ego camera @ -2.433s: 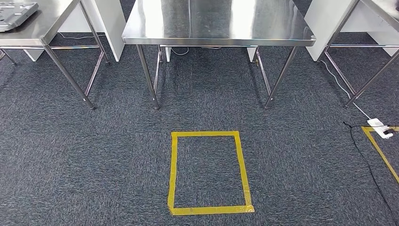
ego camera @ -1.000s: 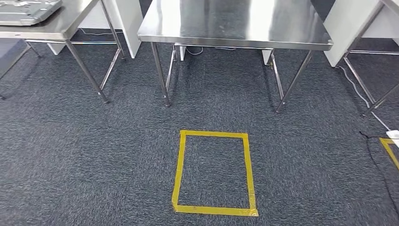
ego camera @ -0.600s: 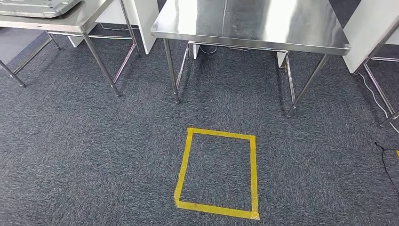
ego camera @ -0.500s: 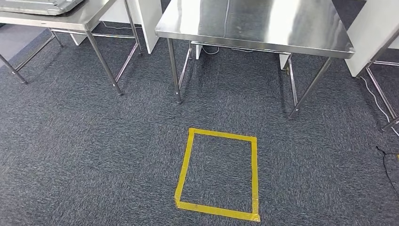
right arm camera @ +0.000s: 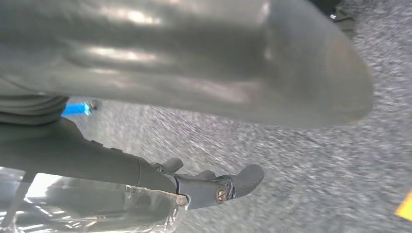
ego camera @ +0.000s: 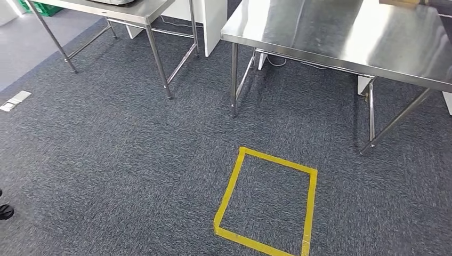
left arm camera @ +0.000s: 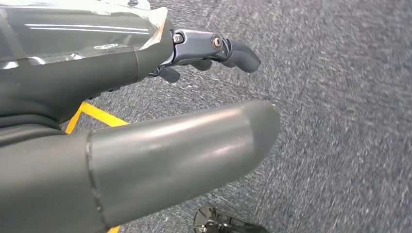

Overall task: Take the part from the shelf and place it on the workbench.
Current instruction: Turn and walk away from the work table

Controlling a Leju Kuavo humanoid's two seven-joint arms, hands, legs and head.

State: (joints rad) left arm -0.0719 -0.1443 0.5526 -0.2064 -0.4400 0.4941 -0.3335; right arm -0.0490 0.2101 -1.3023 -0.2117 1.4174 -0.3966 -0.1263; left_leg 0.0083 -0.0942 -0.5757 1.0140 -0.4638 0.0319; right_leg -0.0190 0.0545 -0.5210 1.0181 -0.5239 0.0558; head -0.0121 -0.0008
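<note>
Fingers [left arm camera: 238,52] of the left hand [left arm camera: 184,131] and fingers [right arm camera: 245,178] of the right hand [right arm camera: 218,97] are spread off the thumbs over the carpet [ego camera: 106,160], nothing in them. Judged step: the approach, pick not yet begun; next the robot must find the shelf and face it. The part's place can't be told: the steel workbench [ego camera: 341,37] beyond the yellow tape square [ego camera: 229,194] has a brown box at its far edge.
</note>
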